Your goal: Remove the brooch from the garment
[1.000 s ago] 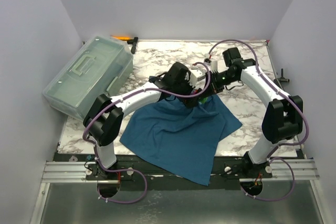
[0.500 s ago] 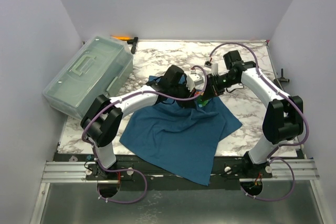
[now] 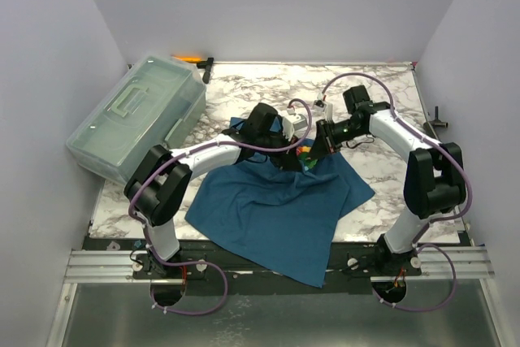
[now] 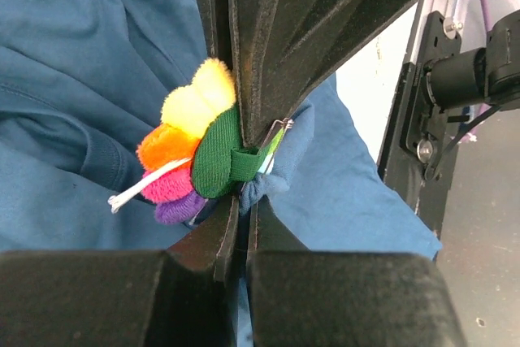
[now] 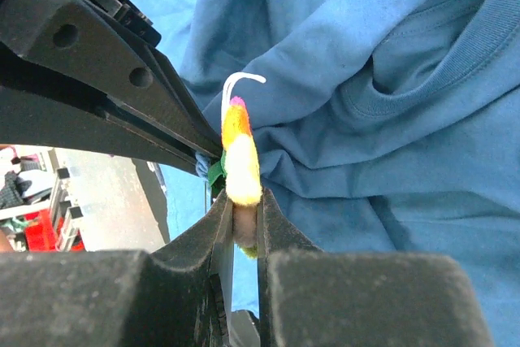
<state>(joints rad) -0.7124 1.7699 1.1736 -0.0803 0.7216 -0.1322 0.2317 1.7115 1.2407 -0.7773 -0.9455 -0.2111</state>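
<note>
Our right fingers [image 5: 213, 237] are clamped on the fuzzy felt brooch [image 5: 241, 160], its flat disc lying edge-on along their length. Our left fingers [image 4: 215, 237] pinch a fold of the soft blue shirt [image 4: 73, 79] just behind its green backing and wire pin. We judge that pulling apart frees it.

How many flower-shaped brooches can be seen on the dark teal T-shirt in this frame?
1. The multicoloured fuzzy flower brooch sits at the far edge of the dark teal T-shirt, pinched edge-on by the right gripper. Others could be hidden under folds.
</note>
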